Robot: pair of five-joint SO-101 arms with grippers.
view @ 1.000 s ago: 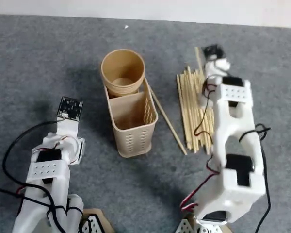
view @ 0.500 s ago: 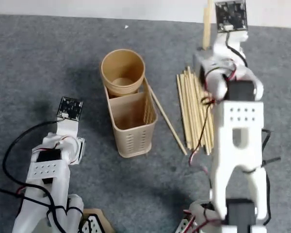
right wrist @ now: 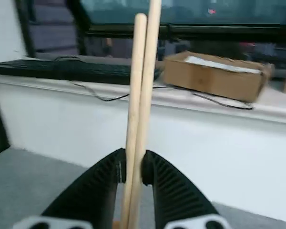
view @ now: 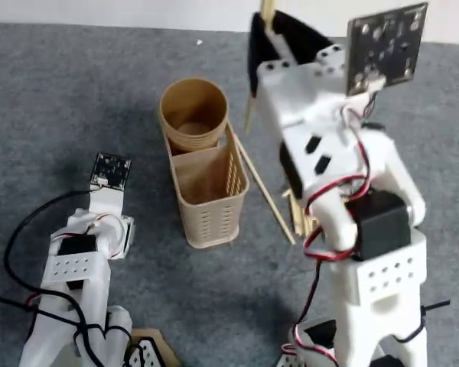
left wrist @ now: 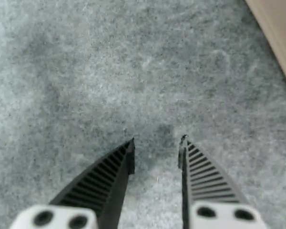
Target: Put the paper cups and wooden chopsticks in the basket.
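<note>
At 1 o'clock from basket (view: 210, 222), right gripper (right wrist: 131, 171) pinched two chopsticks (right wrist: 142, 95); needed centring over empty compartment (view: 203, 174) before release. Left gripper (left wrist: 156, 152) narrowly parted, empty.

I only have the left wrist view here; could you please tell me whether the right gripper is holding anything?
Observer: Yes, the right gripper is shut on two chopsticks, held clear of the table.
Operator: Thank you. Is a cup in the basket?
Observer: A paper cup stands in the far end of the basket.
Operator: Are any chopsticks lying on the table?
Observer: Several loose chopsticks lie beside the basket.
</note>
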